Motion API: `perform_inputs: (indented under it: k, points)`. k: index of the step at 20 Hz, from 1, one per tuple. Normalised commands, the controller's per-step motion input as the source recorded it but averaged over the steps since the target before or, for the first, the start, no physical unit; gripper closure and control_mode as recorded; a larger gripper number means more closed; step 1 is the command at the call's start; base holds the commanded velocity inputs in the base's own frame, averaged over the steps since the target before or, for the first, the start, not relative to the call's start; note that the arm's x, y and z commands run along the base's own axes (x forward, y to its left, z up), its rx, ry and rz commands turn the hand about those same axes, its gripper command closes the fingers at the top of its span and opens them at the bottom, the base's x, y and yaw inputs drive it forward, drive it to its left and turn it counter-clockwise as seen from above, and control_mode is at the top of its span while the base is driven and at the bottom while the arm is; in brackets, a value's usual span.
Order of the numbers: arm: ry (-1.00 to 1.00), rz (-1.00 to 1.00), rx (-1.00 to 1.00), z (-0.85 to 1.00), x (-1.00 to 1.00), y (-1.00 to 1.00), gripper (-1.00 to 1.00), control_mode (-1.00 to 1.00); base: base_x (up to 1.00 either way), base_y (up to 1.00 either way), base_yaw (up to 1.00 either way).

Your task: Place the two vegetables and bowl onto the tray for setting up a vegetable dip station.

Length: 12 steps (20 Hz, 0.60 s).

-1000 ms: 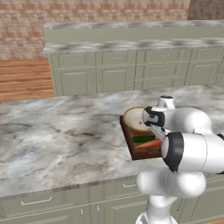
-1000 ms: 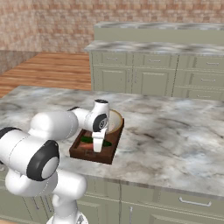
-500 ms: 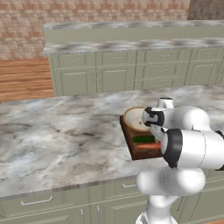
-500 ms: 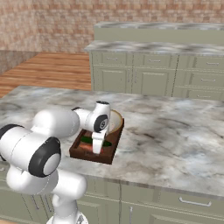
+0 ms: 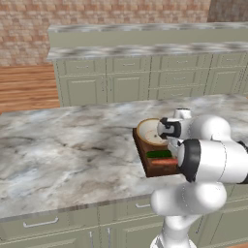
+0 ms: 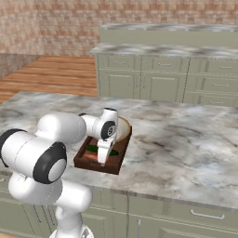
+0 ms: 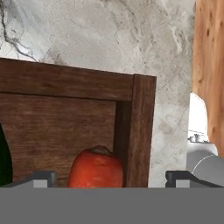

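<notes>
The gripper (image 7: 111,177) is hanging low over the tray (image 5: 151,166), its fingers spread wide and holding nothing. The carrot stick (image 7: 96,168) is lying between them inside the tray, the cucumber stick (image 5: 159,154) beside it. Farther back, the bowl (image 5: 147,133) is sitting in the tray. No writing is showing anywhere.

the arm hides part of the tray (image 5: 145,156); the carrot (image 7: 96,169) is cut off by the bottom edge.

There is no readable text, label, brand, number or sign on anything in these pictures.
</notes>
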Motion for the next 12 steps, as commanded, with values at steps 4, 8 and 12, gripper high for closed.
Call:
perform_inputs:
  k: [4, 8, 12]
  points:
    - [0.02, 0.00, 0.00, 0.09, 0.00, 0.00, -1.00, -1.00, 0.00, 0.00, 0.00]
    - [0.00, 0.00, 0.00, 0.21, 0.00, 0.00, -1.00, -1.00, 0.00, 0.00, 0.00]
    - [0.00, 0.00, 0.00, 0.27, -0.12, 0.00, -1.00, -1.00, 0.00, 0.00, 0.00]
